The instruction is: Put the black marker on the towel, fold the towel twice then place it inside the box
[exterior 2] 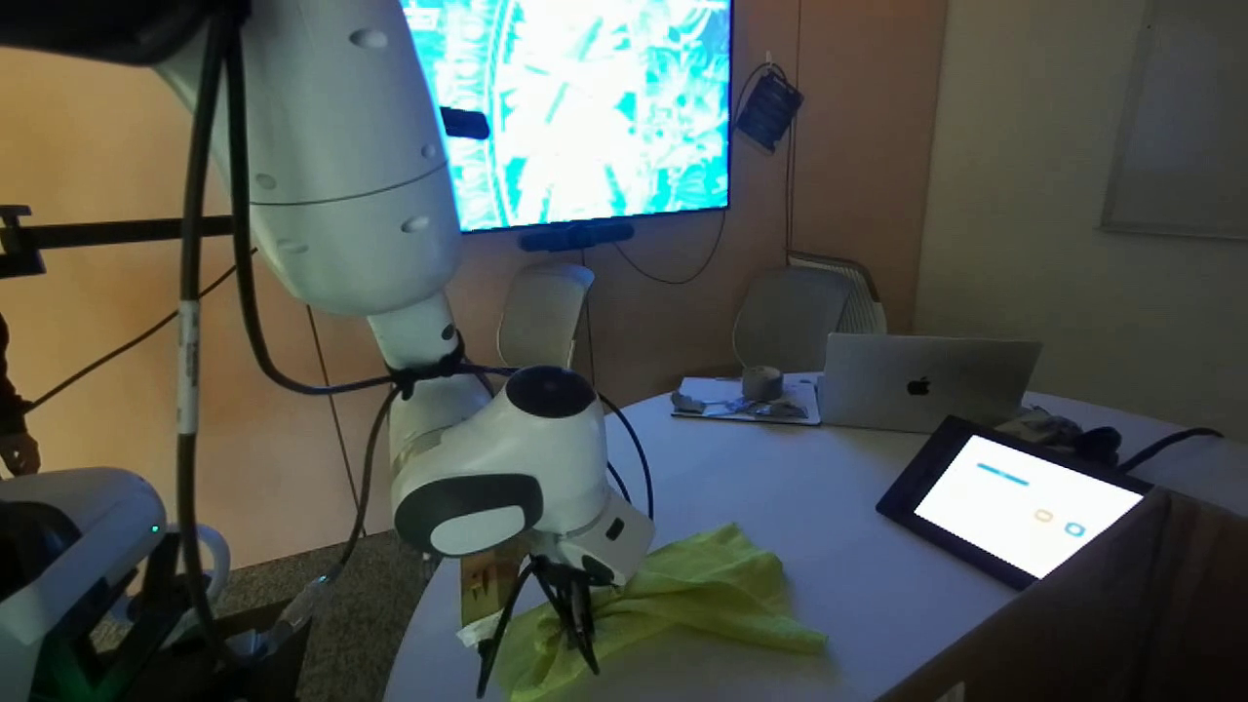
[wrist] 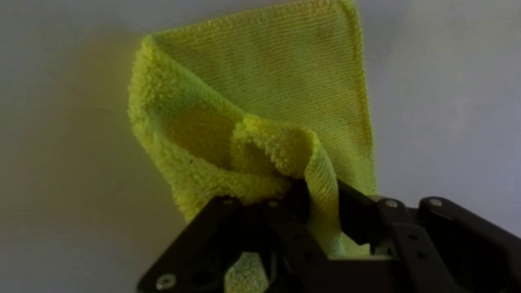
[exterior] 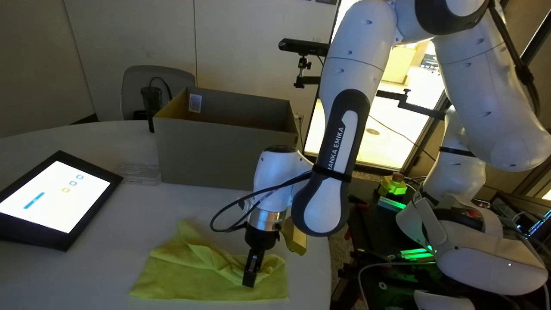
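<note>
The open box [exterior: 224, 156] hides its floor; whether the pincer [exterior: 249, 280] grips the towel [exterior: 196, 279] it straddles is unclear.

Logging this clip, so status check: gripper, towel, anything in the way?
Gripper at towel, a fold between its jaws; firm grip unclear. Towel rumpled on table, outside box. Black marker not visible. Tablet off to one side, probably no obstacle.

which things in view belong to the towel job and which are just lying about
Part of the job:
yellow-green cloth towel
large brown rectangular cardboard box
black marker named in the task, which I cannot make out in any view

Just lying about:
flat black-framed tablet with a bright screen
silver rectangular laptop with a dark apple logo
round grey roll, probably tape
</note>
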`<state>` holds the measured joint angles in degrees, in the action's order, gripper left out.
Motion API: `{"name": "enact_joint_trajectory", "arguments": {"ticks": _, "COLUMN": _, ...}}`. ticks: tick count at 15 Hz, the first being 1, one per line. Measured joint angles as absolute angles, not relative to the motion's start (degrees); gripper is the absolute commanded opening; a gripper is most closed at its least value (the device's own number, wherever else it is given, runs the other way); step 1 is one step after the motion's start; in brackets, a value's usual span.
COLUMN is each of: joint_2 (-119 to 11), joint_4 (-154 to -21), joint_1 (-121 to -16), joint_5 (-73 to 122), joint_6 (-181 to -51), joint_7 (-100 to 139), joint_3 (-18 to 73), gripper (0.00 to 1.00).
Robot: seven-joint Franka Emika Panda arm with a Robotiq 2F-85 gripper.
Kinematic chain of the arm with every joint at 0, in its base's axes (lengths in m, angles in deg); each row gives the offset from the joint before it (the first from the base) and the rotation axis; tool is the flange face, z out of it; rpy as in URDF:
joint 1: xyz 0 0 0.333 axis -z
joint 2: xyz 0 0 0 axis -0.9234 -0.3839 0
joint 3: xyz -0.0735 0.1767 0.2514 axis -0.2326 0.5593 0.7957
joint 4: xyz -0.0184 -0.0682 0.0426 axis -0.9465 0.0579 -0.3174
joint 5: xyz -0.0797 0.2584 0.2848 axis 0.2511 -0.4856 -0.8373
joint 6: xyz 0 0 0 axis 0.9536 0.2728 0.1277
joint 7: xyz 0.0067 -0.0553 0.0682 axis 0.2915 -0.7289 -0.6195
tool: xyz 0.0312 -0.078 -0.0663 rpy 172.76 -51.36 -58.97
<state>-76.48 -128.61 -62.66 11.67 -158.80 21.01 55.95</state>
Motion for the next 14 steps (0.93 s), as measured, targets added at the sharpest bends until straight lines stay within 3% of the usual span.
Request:
{"name": "enact_joint_trajectory", "arguments": {"ticks": 1, "joint_2": -76.2, "joint_4": -128.6, "joint_1": -64.0, "joint_5": 11.7, "joint_6": -158.8, "joint_7": 21.0, "joint_3": 55.2, "gripper": 0.14}}
{"name": "enact_joint_trajectory", "arguments": {"ticks": 2, "joint_2": -76.0, "joint_4": -128.5, "joint_1": -65.3, "joint_5": 11.7, "joint_6": -158.8, "joint_7": 21.1, "joint_3": 54.6, "gripper": 0.38}}
{"name": "enact_joint_trajectory", "arguments": {"ticks": 3, "joint_2": -75.9, "joint_4": -128.4, "joint_1": -66.5, "joint_5": 11.7, "joint_6": -159.0, "joint_7": 21.3, "joint_3": 54.0, "gripper": 0.36}}
{"name": "enact_joint_trajectory", "arguments": {"ticks": 4, "joint_2": -75.8, "joint_4": -128.2, "joint_1": -67.7, "joint_5": 11.7, "joint_6": -159.1, "joint_7": 21.6, "joint_3": 53.4, "gripper": 0.42}}
{"name": "enact_joint_trajectory", "arguments": {"ticks": 11, "joint_2": -75.3, "joint_4": -127.4, "joint_1": -70.3, "joint_5": 11.6, "joint_6": -161.4, "joint_7": 22.6, "joint_3": 55.1, "gripper": 0.95}}
{"name": "enact_joint_trajectory", "arguments": {"ticks": 14, "joint_2": -74.5, "joint_4": -127.3, "joint_1": -70.0, "joint_5": 11.6, "joint_6": -163.3, "joint_7": 22.8, "joint_3": 56.6, "gripper": 1.0}}
